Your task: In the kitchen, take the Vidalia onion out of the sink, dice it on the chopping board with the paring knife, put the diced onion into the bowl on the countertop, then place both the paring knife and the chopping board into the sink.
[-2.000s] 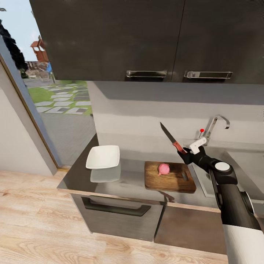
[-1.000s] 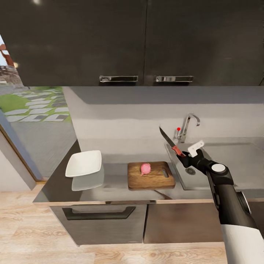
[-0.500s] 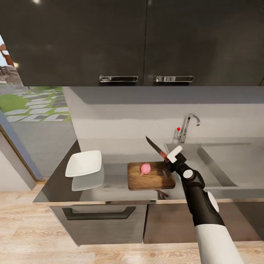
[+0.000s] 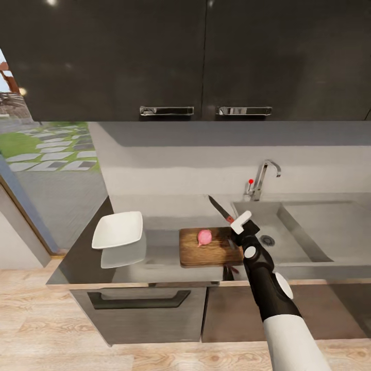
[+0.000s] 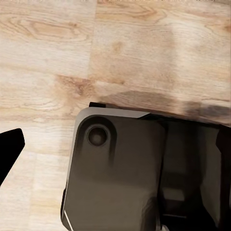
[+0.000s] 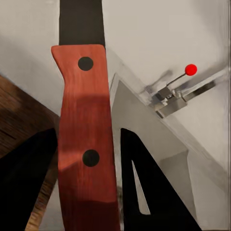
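Pinching paring knife point(image 4: 221, 209) handle — right end effector point(image 4: 238, 226), beside chopping board point(image 4: 211, 247).

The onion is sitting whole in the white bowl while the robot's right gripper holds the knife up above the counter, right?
Not quite: the head view shows the Vidalia onion whole on the chopping board, not in the bowl. The right gripper does hold the paring knife raised.
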Available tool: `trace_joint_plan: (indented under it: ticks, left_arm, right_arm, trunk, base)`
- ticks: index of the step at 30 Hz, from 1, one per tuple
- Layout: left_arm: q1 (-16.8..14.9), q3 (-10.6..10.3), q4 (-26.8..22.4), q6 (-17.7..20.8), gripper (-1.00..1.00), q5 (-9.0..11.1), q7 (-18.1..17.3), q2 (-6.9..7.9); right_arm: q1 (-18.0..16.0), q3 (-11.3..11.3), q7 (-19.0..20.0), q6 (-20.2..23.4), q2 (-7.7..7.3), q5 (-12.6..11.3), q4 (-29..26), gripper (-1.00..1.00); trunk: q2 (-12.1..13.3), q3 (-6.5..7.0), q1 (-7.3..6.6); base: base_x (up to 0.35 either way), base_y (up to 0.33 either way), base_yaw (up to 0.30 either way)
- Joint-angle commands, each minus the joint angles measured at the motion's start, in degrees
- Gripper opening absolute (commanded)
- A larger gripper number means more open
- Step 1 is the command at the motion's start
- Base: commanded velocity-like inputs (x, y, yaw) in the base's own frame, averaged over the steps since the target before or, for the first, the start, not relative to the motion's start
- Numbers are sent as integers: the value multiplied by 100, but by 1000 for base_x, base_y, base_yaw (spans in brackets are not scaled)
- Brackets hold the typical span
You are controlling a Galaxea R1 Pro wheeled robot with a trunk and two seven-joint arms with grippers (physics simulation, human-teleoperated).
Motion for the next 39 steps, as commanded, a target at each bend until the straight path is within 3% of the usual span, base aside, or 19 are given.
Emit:
trace_joint_plan:
  ticks: [1, 21, 26, 30, 34, 38, 39]
  left_arm:
    - [2, 7, -5, -5, 100, 57, -10, -3]
    - [2, 7, -5, -5, 100, 57, -10, -3]
    - [2, 7, -9, -5, 100, 57, -10, -3]
    - [2, 7, -3, -5, 100, 57, -10, -3]
    - [2, 7, -6, -5, 100, 57, -10, -3]
    - [2, 7, -11, -5, 100, 57, -10, -3]
    - [2, 7, -11, -5, 100, 57, -10, -3]
  right_arm:
    - [-4, -13, -3, -12, 13, 67, 10, -100]
    - [-4, -13, -105, -54, 25, 81, 55, -100]
    - [-1, -13, -118, -336, 31, 87, 180, -100]
    - [175, 185, -174, -485, 110, 170, 230, -100]
    - [233, 559, -724, -502, 110, 432, 628, -100]
    - [241, 870, -1656, -499, 110, 481, 1147, -100]
    - [242, 891, -1708, -499, 110, 479, 1177, -100]
  trunk:
    - [-9, -5, 2]
    - [-9, 139, 2]
    - [-9, 161, 2]
    - [-9, 162, 2]
    - [-9, 162, 2]
    - [-9, 162, 2]
    - [-9, 162, 2]
  base:
    - [0, 0, -70]
    - [0, 0, -173]
    - [0, 78, -112]
    - [0, 287, -7]
    - [0, 91, -1]
    - [0, 15, 0]
    - [0, 2, 0]
